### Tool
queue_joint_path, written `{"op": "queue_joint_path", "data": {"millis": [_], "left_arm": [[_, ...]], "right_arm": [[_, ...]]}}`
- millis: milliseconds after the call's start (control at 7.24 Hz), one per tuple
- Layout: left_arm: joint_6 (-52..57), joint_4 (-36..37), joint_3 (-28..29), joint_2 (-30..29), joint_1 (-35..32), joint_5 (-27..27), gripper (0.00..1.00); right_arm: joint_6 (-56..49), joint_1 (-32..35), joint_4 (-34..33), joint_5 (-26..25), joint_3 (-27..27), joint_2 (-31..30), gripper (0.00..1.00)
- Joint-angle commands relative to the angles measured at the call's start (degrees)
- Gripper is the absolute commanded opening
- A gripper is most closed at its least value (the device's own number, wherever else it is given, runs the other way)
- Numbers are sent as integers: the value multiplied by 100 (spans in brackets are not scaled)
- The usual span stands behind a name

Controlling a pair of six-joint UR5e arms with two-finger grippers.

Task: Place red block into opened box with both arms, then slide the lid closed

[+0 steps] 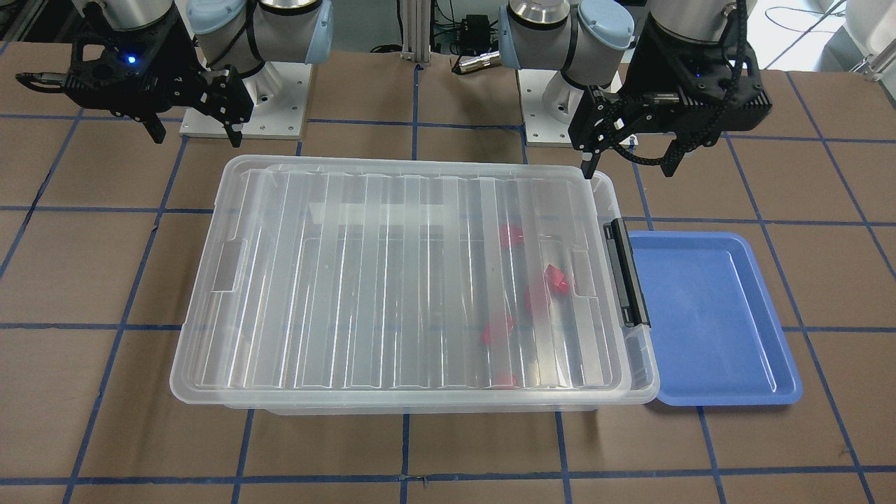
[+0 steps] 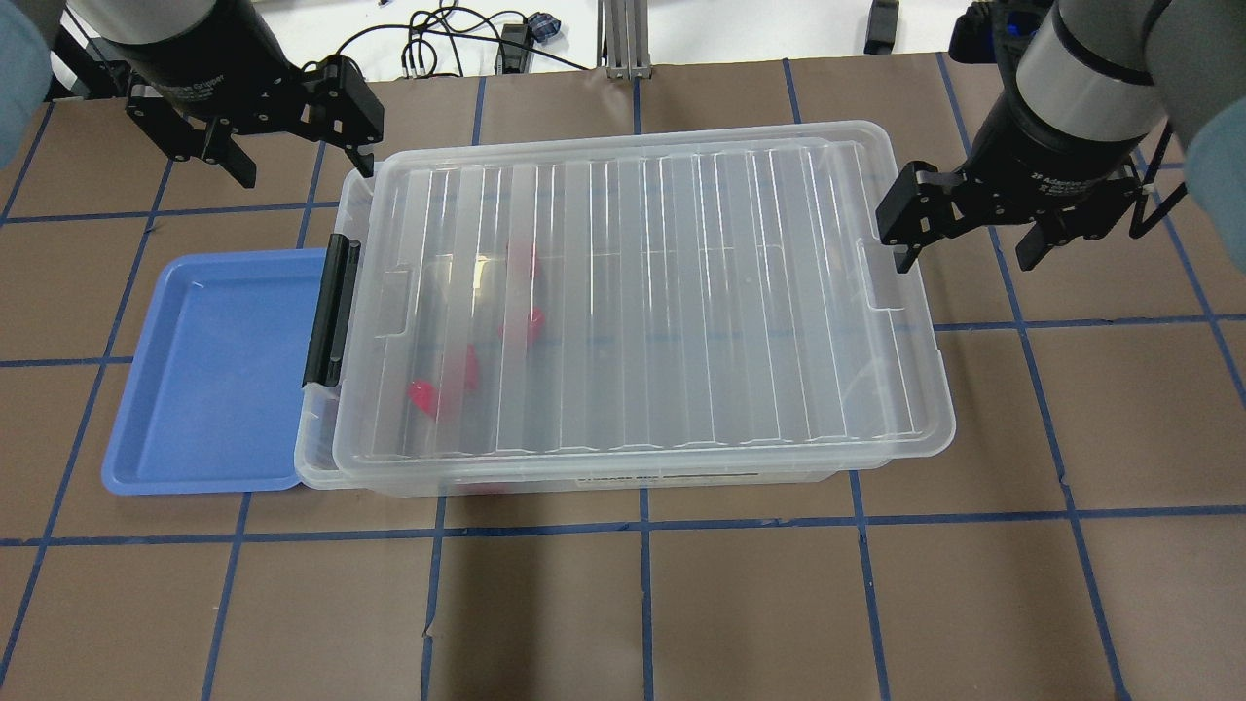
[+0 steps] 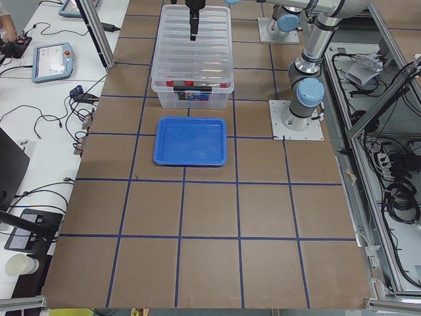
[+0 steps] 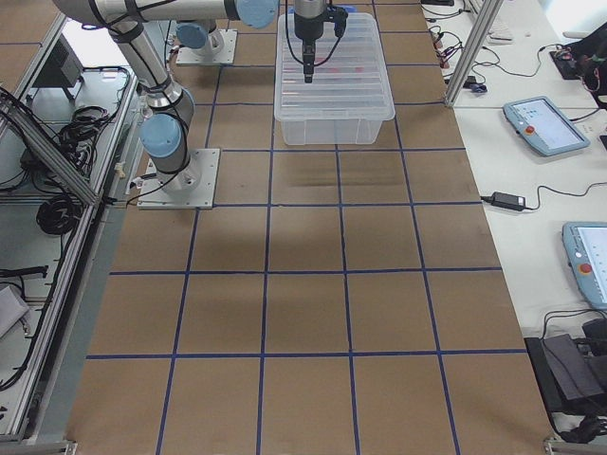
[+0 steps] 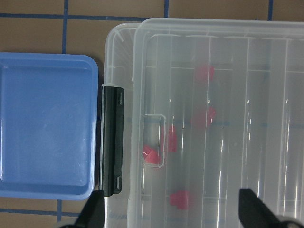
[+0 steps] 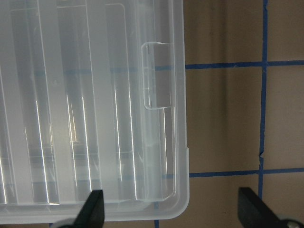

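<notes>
Access to the box (image 2: 681,477) is blocked by the lid (image 2: 681,292), save a narrow strip at the latch (image 2: 329,310) end, which is flanked by the blue tray (image 2: 214,370)

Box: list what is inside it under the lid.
Several red blocks show through the lid, near the black latch end. Its ribs blur them; exact count unclear.

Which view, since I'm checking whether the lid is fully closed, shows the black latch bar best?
The left wrist-mounted view: the latch bar is close and whole, with the lid ending just beside it. Overhead and front-facing show it whole but smaller; exterior left, tiny; the other two, not at all.
</notes>
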Motion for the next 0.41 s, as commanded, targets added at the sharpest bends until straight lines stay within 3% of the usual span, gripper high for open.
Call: {"op": "queue_joint_path", "data": {"millis": [0, 276], "left_arm": [[0, 0, 1, 17, 0, 0, 100], [0, 0, -8, 17, 0, 0, 100]], "right_arm": [[0, -13, -12, 9, -3, -5, 100], [0, -4, -3, 27, -21, -22, 100]]}}
